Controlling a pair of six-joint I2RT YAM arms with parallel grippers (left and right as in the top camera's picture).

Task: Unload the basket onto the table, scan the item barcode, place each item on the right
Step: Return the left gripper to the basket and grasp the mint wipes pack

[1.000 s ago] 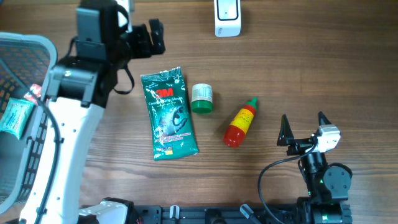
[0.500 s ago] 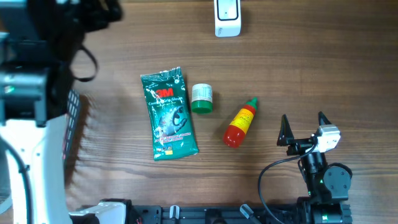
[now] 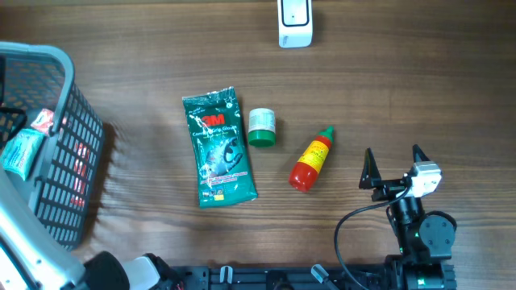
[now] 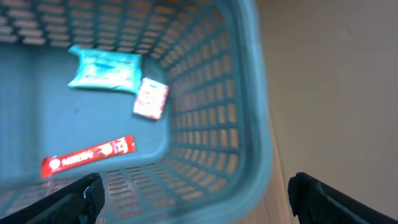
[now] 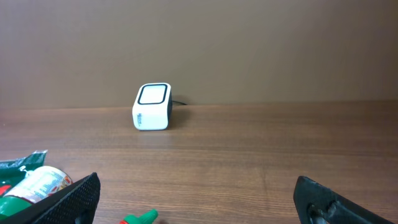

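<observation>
The left gripper (image 4: 196, 193) hangs wide open and empty over a blue-grey plastic basket (image 4: 249, 124), its two dark fingertips showing only at the lower corners of the wrist view. A second ago this arm reached over the left part of the table (image 3: 403, 80), high up, its gripper beyond the green packet (image 3: 219, 150); now it is swung away to the left, over the basket. Inside the basket lie a teal packet (image 4: 102, 68), a small pink packet (image 4: 151, 98) and a long red stick pack (image 4: 87, 155). This probably means one item is finished and the next is not yet picked up. The right gripper (image 3: 393, 161) is parked near the front right edge, also wide open and holding nothing. Three items wait on the table, well apart from the white scanner (image 3: 295, 22) at the far edge: the green packet, lying flat with its printed face up; just beside it a small jar (image 3: 261, 127) with a green cap; and a red and yellow bottle (image 3: 311, 159) on its side. No barcode is visible on any of them.
</observation>
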